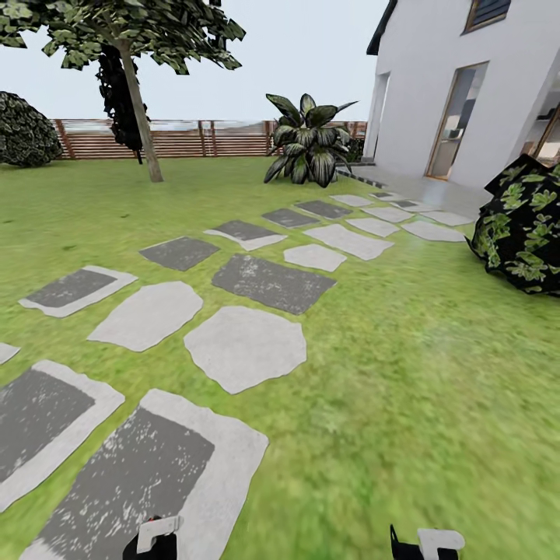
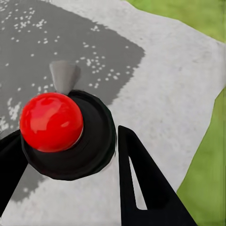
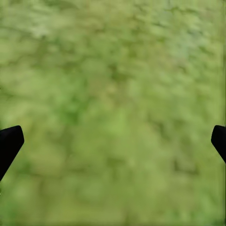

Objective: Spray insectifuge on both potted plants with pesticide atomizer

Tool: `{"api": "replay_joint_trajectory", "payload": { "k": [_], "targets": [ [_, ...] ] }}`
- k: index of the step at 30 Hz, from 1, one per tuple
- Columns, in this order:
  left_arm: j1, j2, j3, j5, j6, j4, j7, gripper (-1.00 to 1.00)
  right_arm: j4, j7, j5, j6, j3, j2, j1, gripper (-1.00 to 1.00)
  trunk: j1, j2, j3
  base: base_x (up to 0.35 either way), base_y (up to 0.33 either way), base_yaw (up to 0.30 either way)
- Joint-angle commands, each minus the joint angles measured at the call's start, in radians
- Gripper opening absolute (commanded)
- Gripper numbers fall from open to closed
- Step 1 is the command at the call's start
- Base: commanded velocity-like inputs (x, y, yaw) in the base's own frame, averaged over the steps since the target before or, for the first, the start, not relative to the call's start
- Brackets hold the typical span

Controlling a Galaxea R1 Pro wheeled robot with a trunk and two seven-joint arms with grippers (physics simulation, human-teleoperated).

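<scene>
Right fingers [image 3: 9,143] spread wide above lawn [image 3: 113,94]; left fingers' [image 2: 141,183] spacing unclear, over paving stone [image 2: 179,84].

Both grippers cut off by head view's bottom edge: left gripper [image 1: 153,537], right gripper [image 1: 426,543]. Right wrist fingertips [image 3: 9,143] clipped at frame sides over blurred grass [image 3: 113,94]. Dark bush [image 1: 523,225] cropped by right edge.

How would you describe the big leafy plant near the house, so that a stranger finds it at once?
Follow the stepping stones across the lawn toward the white house. The plant stands at their far end, before the wooden fence. Unlike the tree, it has no trunk, only broad pointed leaves.
</scene>
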Motion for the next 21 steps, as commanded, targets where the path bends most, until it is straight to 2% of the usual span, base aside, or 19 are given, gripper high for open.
{"api": "replay_joint_trajectory", "payload": {
  "k": [1, 4, 11, 21],
  "targets": [
    [0.0, 0.0, -0.001, 0.004, -0.003, 0.001, 0.001, -1.0, 0.001, -0.003, 0.0, -0.003, 0.001, 0.0, 0.0, 1.0, -0.004, 0.007, 0.002, 0.0, 0.0, 0.0],
    [0.0, 0.0, -0.001, 0.004, -0.003, 0.001, 0.001, -1.0, 0.001, -0.003, 0.0, -0.003, 0.001, 0.0, 0.0, 1.0, -0.016, 0.028, 0.012, 0.0, 0.0, 0.0],
    [-0.001, 0.0, -0.001, 0.005, -0.002, 0.001, 0.001, -1.0, 0.001, -0.003, 0.002, -0.003, 0.001, 0.0, -0.001, 1.0, -0.016, 0.028, 0.012, 0.0, 0.0, 0.029],
    [0.0, -0.001, -0.002, 0.006, -0.002, 0.002, 0.0, -1.0, 0.001, -0.003, 0.002, -0.003, 0.002, 0.001, 0.0, 1.0, -0.016, 0.028, 0.012, 0.0, 0.0, 0.253]
  ]
}}
